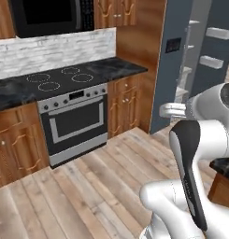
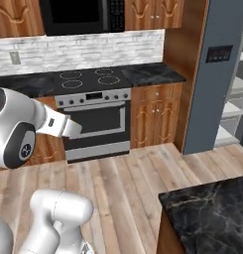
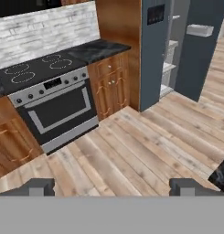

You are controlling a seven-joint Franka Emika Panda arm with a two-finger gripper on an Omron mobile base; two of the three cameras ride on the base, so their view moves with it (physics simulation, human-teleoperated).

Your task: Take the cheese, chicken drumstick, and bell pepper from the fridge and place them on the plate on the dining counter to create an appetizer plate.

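Nearest the hand camera, the gripper (image 3: 112, 186) shows its two dark fingertips (image 3: 37, 186) spread as wide as they go, with only bare floor (image 3: 131, 155) between them; it holds nothing.

By the look of things the task is barely begun. The fridge (image 3: 152, 55) stands open beyond the wooden cabinet (image 3: 109, 84), its door (image 3: 202, 50) swung out and white shelves (image 1: 218, 33) visible inside, but it is still well apart from the gripper. The cheese, drumstick and pepper cannot be made out on those shelves from here, so all three are yet to be fetched. A corner of the dining counter (image 2: 212, 218) shows at the lower right of the right base view; the plate cannot be seen on that part. Left to do: reach the fridge, pick each item, carry it to the plate.

The arm (image 1: 195, 154) is folded up close over the base, elbow high, with the hand looking forward and down across the floor toward the oven (image 3: 58, 112) and fridge rather than stretched out to anything.
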